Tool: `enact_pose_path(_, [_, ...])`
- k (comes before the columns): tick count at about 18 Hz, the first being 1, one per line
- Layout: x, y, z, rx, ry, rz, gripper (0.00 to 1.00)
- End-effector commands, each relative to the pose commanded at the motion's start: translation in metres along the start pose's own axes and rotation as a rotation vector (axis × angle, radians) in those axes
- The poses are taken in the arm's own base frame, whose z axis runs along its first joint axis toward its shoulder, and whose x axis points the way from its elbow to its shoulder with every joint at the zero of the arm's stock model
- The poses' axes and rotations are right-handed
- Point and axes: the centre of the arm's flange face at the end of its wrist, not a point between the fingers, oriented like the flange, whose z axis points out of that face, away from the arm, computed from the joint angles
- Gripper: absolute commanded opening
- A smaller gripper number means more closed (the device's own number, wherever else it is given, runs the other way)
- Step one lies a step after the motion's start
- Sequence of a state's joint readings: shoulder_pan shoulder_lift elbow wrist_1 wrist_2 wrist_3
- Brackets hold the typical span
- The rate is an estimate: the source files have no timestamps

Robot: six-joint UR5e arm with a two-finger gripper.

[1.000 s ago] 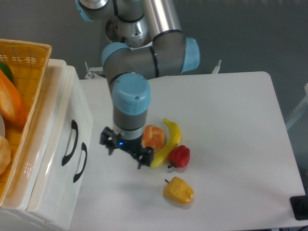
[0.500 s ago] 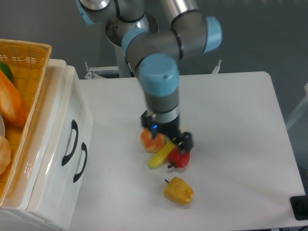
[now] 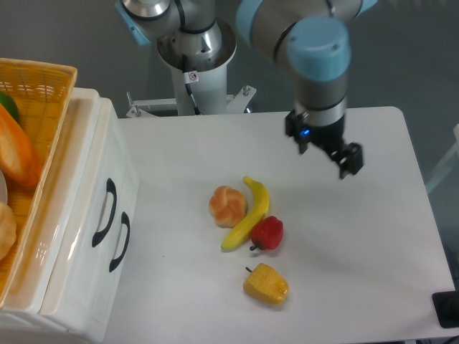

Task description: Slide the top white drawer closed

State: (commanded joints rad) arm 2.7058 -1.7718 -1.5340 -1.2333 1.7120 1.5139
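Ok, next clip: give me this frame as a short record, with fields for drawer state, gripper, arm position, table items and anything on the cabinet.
top white drawer: front looks flush with the cabinet's other front, appears closed
drawer handles: two black curved handles, side by side
gripper: above the right part of the table, holding nothing, far from the drawer; jaws open
table items: orange bun-like item, banana, red pepper, yellow pepper, clustered mid-table
cabinet top: woven yellow basket holding food
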Motion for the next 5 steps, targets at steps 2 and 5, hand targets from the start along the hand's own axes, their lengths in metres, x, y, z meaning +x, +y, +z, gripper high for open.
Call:
enact_pose_path(2, [0.0024,0.0042,0.0002,0.002,0.016,-0.002,1.0])
enact_pose_path(5, [0.0013,0.0102,0.0003,0.022,0.016,-0.016,1.0])
